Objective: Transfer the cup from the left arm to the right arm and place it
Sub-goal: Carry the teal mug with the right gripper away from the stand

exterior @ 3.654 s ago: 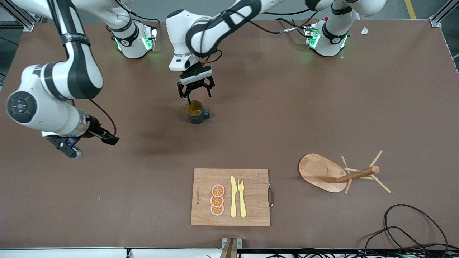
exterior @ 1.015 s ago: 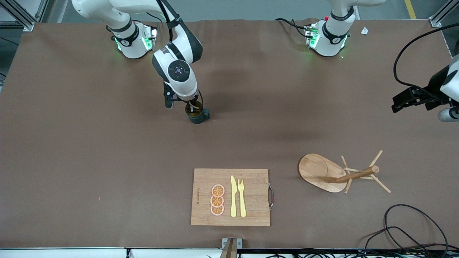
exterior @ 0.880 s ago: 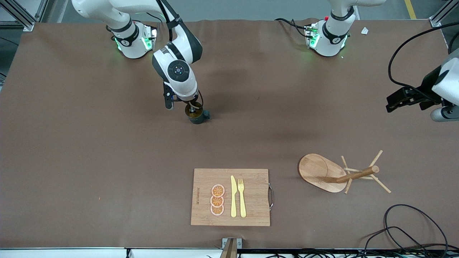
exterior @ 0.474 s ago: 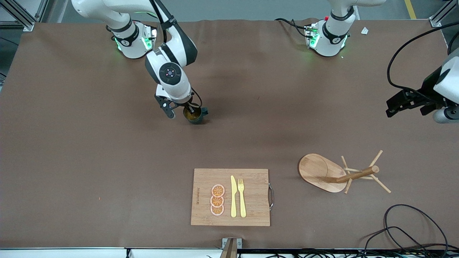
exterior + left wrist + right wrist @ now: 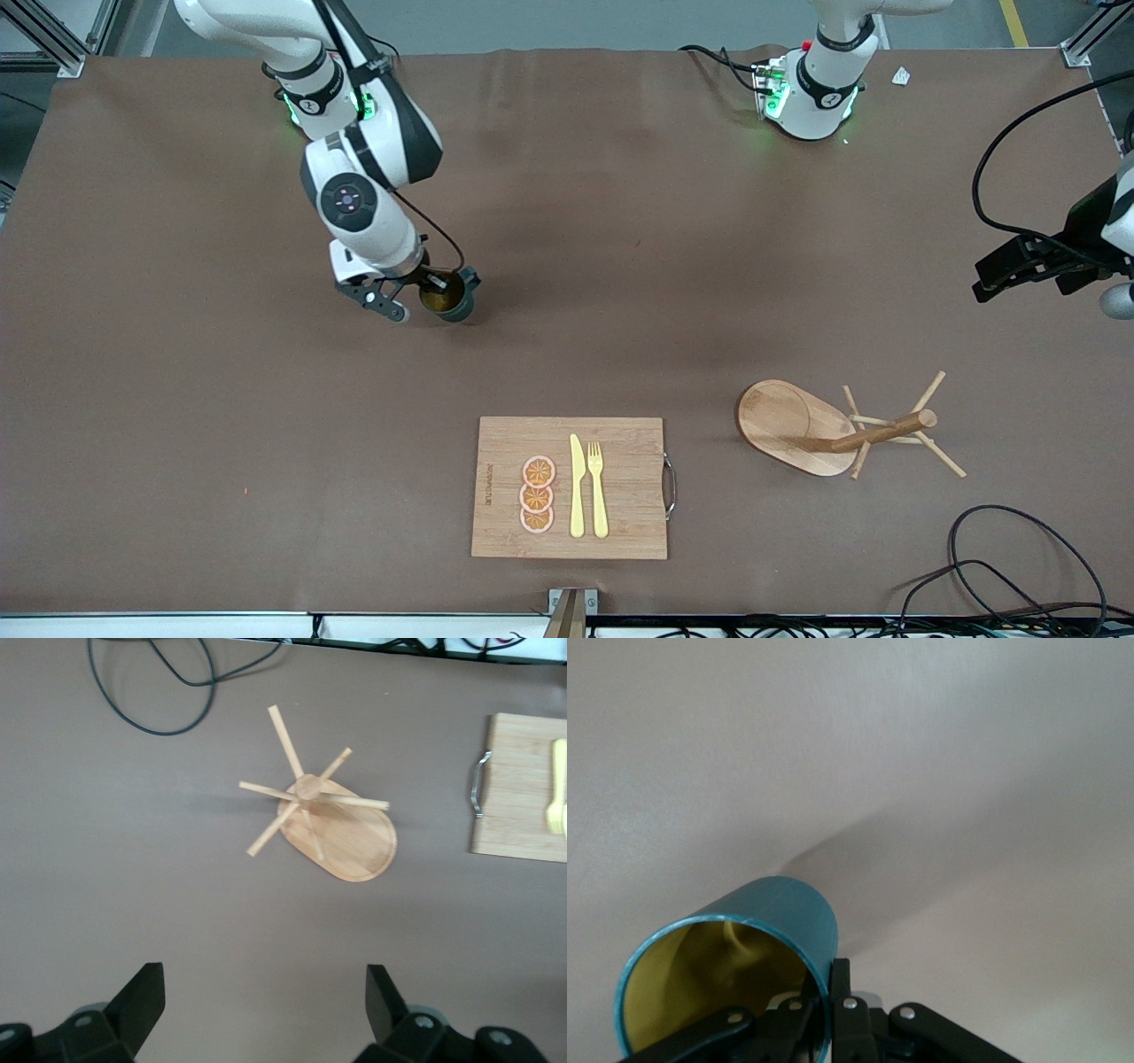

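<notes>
Teal cup (image 5: pixel 449 301) hangs tilted over the worktop (image 5: pixel 620 292), its rim pinched between the right gripper (image 5: pixel 432 288)'s closed jaws. Left gripper (image 5: pixel 266 1010)'s jaws gape wide, holding nothing, above the wooden peg rack (image 5: pixel 326 819).

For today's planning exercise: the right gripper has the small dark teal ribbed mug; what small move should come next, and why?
Probably carry it on toward the right arm's end, then lower it: the right gripper is shut on the small dark teal ribbed mug's rim, lifted and tilted.

Cutting board (image 5: pixel 567 487), peg rack (image 5: pixel 842 430) obstruct near edge.
</notes>
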